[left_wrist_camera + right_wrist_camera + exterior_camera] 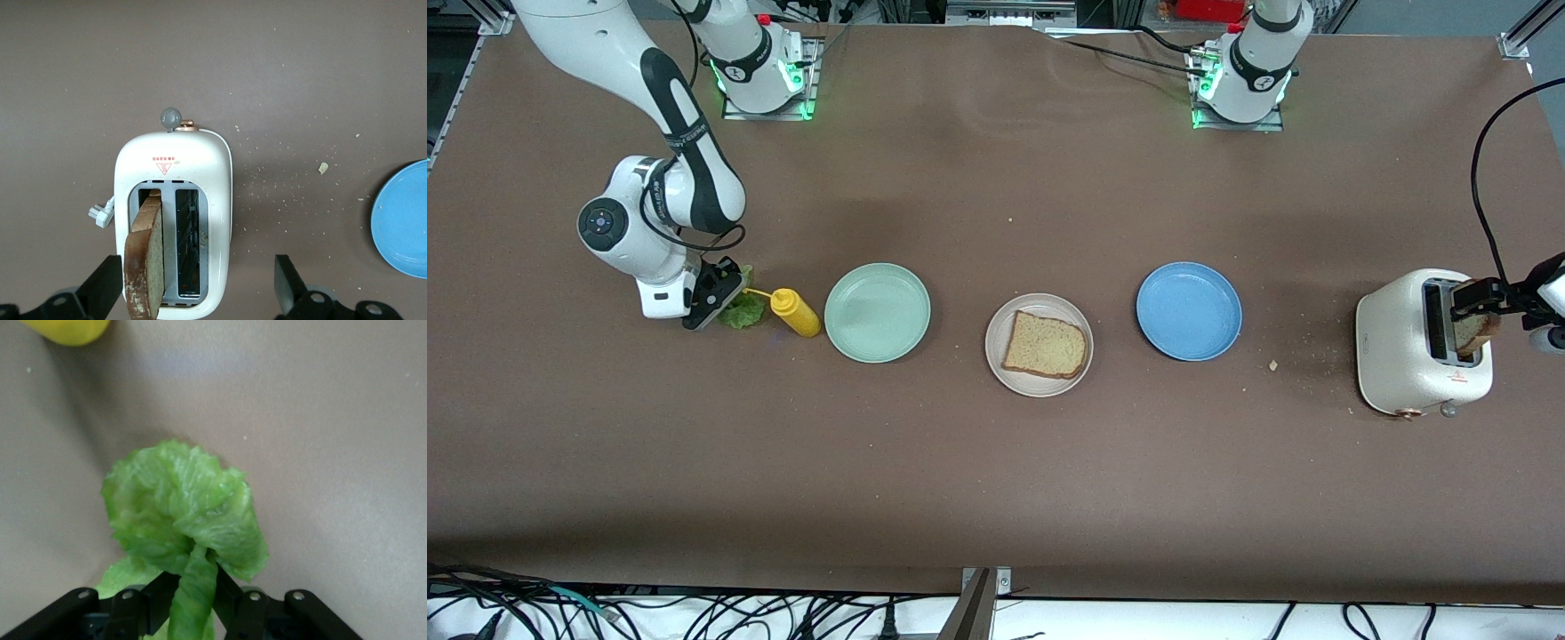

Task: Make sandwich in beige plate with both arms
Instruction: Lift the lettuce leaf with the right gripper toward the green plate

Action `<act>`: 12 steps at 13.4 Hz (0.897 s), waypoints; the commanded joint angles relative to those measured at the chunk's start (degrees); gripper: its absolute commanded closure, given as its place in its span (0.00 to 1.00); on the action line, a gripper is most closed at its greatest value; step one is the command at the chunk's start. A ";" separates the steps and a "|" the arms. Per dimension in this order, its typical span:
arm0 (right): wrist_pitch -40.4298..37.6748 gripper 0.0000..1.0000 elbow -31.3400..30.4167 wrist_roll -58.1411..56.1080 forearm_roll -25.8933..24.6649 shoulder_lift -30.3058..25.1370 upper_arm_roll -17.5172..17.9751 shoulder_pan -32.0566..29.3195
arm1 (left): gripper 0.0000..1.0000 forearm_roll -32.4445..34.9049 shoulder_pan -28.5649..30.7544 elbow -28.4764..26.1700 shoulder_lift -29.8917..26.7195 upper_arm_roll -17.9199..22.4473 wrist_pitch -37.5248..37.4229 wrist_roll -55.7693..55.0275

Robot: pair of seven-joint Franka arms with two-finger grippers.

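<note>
Front view: nearest the camera on the brown counter [996, 498], a beige plate [1005, 369] is seen with one bread slice [1046, 345] lying flat in it. A blue plate [1189, 310] is set beside it toward the left arm's end, and a mint plate [877, 312] toward the right arm's end, each apart from it. Beside the mint plate a yellow bottle [795, 311] is laid on its side.

Just beside the bottle, toward the right arm's end, a lettuce leaf [743, 310] is seen on the counter, with the right claw [719, 300] lowered onto it. In the right wrist view the leaf [183, 520] is pinched at its stem by the narrowed fingers [247, 610]; whether it is lifted clear of the counter cannot be told.

At the left arm's end a white toaster [1409, 356] is stood, crumbs scattered beside it. A second slice [1476, 327] is seen standing up out of one slot. The left claw [1485, 302] is held over the toaster, its fingers [100, 293] spread wide on either side of the slice [145, 257], seemingly not touching it.
</note>
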 commanded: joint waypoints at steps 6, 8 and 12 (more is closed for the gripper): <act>-25.42 1.00 16.70 0.34 -1.17 -3.49 -2.86 -1.22 | 0.00 -0.30 -0.04 -0.45 -0.88 -0.10 0.19 0.89; -33.34 1.00 23.21 0.95 -1.08 -3.49 -2.95 -1.31 | 0.00 -0.30 -0.13 -0.62 -0.79 -0.10 0.19 0.89; -45.64 1.00 33.41 6.02 -0.64 -3.58 -4.00 -1.66 | 0.00 -0.30 -0.13 -0.54 -0.88 -0.10 0.19 0.80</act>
